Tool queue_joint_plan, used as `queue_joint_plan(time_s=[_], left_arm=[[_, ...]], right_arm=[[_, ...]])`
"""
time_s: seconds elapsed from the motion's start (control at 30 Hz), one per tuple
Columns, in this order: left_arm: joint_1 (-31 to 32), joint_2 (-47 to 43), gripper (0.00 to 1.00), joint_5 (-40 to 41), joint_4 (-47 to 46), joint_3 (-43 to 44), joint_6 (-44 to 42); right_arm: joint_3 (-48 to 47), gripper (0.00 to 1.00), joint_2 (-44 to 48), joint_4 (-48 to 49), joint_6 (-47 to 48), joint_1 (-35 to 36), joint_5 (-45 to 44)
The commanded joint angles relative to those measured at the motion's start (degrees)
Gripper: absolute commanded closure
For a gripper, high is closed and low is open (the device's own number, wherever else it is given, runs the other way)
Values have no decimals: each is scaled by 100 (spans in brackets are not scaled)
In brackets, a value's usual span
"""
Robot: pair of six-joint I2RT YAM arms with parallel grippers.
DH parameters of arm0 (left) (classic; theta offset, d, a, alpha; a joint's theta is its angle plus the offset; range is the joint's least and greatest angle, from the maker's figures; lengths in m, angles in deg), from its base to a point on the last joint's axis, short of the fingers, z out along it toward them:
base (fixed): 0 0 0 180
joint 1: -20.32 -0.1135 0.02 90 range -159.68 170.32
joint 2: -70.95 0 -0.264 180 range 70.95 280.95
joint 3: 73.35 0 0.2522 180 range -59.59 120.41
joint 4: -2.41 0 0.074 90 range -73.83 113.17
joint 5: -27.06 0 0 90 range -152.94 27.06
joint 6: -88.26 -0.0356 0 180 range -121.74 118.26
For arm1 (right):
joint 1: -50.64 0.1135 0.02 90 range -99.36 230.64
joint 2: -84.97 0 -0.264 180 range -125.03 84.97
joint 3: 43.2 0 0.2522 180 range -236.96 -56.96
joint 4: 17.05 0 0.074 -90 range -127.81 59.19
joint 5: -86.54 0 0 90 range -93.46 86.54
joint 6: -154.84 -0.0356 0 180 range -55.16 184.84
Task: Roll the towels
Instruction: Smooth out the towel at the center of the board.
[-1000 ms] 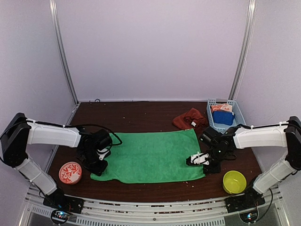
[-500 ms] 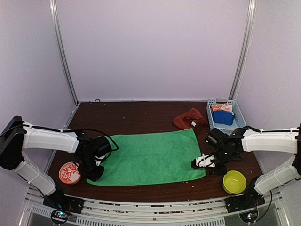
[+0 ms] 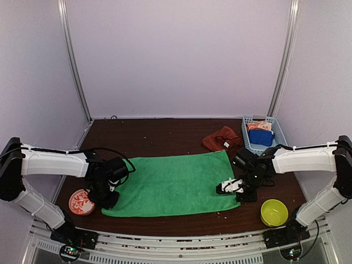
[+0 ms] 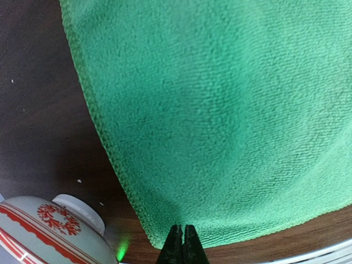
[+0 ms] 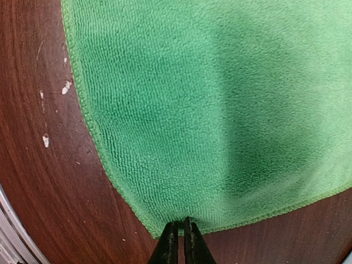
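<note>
Left wrist view: left gripper, fingers pressed together on the near hem of the green towel, beside its corner. Right wrist view: right gripper likewise nipped together, seemingly gripping the opposite near corner. Top view: rust-red towel lies crumpled well behind.

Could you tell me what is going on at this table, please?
Both arms are working on the green towel, which lies spread flat on the table. The left hand is shut on its near left corner and the right hand is shut on its near right corner. No rolling has begun. The rust-red towel sits crumpled at the back, untouched.
</note>
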Motion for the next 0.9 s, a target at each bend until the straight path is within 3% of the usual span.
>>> queue_joint_plan(time_s=[0.0,0.37,0.6,0.77,0.87], left_arm=[[32,-49,100,10,66,-94,103],[64,-44,100,-120,21,-180,129],[107,-259,100,-236,31,-310,141],[104,-342,100,-323,28,-329,104],[107,-313,100,-123,228,74,-37]], right_arm=[[-43,95,-152,-14,196,59,-83],[464,95,165,-997,738,256,-862],[324,94,398,-1654,462,1191,-774],[69,92,419,-1912,296,1215,-519],[-4,90,654,-1773,297,1060,-946]])
